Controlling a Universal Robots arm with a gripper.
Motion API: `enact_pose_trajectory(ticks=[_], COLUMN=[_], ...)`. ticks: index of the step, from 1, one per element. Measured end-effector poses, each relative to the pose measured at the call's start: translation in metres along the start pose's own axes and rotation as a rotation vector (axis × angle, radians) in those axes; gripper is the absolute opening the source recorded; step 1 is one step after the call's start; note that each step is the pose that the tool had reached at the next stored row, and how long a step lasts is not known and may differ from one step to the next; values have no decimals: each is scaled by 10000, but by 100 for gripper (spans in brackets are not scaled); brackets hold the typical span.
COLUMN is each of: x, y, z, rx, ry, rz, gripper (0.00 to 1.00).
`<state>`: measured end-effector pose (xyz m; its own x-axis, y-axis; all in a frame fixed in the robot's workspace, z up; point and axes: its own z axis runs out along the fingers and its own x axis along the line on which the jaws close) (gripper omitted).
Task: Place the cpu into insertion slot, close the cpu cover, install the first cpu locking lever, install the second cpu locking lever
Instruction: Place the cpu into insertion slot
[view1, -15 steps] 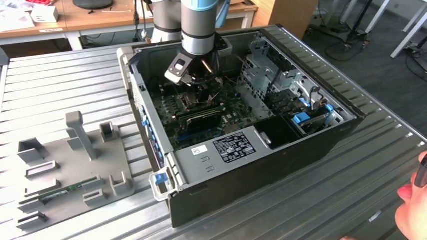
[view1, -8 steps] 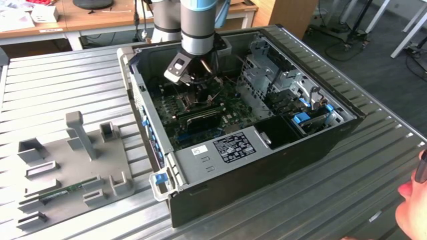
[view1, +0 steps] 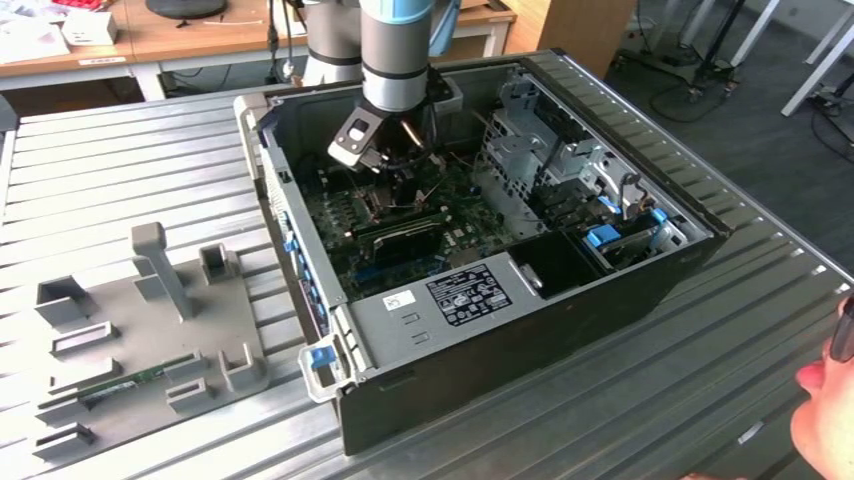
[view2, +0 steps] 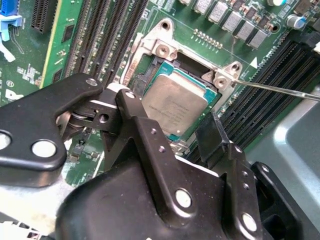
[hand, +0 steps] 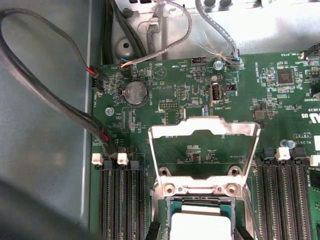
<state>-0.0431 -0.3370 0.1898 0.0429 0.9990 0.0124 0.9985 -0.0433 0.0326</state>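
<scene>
Sitting in the insertion slot (view2: 161, 50), the cpu (view2: 175, 102) lies between the gripper's (view2: 170, 111) parted fingers (view2: 131, 102), seemingly unclamped.

Soft, even room light brightens the ribbed metal counter (view1: 120, 170) in the exterior view; the open computer case (view1: 561, 330) holds deep shadow inside; in the second wrist view the black end effector (view2: 167, 114) looms soft-focused, with small glints; in the first wrist view the cpu (hand: 202, 227) glares almost white; one corner blurs dark.

cpu (view2: 175, 102) in insertion slot (view2: 162, 50), cpu cover (hand: 245, 130) open
</scene>
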Motion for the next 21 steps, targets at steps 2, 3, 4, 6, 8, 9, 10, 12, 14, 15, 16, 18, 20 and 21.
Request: enact_pose_trajectory(ticks=[2, 3, 4, 6, 8, 9, 10, 12, 14, 15, 16, 18, 20, 21], x=[0, 1, 0, 0, 0, -1, -2, -1, 0, 0, 0, 0, 0, 0], y=[0, 0, 0, 0, 0, -1, -1, -1, 0, 0, 0, 0, 0, 0], z=[1, 1, 1, 2, 1, 0, -1, 1, 3, 3, 3, 3, 4, 4], rx=[-1, -2, -1, -1, 1, 4, 4, 1, -1, -1, -1, 0, -1, -1], ry=[1, 2, 1, 1, -3, -11, -10, -4, 0, 0, 0, -1, -1, 0], rz=[1, 1, 1, 1, 1, 0, 0, 1, 1, 1, 0, 1, 0, 0], gripper=[67, 67, 67, 67, 67, 66, 60, 58, 58, 58, 58, 58, 58, 58])
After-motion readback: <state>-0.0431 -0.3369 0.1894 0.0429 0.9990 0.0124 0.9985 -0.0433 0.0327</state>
